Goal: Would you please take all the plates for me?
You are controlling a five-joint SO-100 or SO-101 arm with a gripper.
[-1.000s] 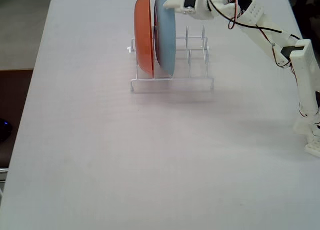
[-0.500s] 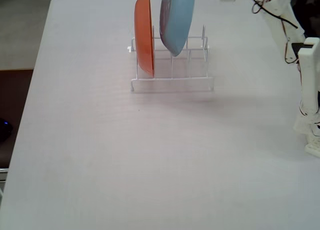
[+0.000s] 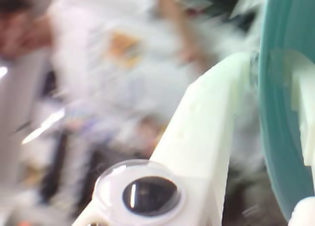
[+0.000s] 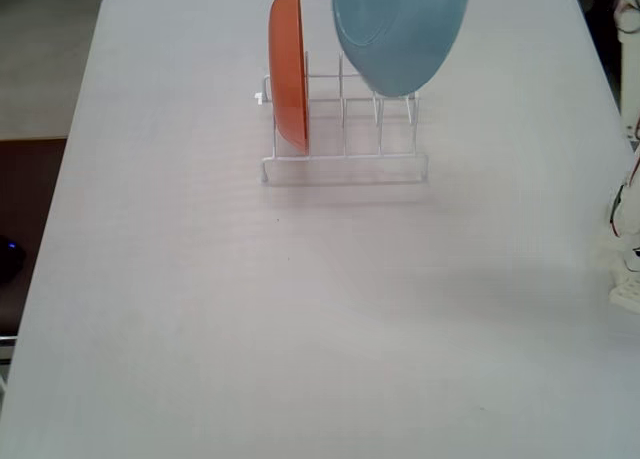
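Gripper point(image 3: 275, 137): in the wrist view I read it pinching the rim of the blue plate point(image 4: 398, 29); a white finger point(image 3: 202, 137) lies on one face, another part on the far face.
Blue plate: lifted above the rack point(image 4: 345, 139), over its right-hand slots, tilted, rim edge-on to the wrist camera.
Orange plate point(image 4: 288, 64): upright in the rack's leftmost slot, left of the blue plate, apart from it.
Key relation: I judge clearance above the rack wires decides the carry.
Desk point(image 4: 200, 309): bare in front of the rack.

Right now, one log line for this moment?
gripper: shut on blue plate | blue plate: lifted above rack | orange plate: upright in rack
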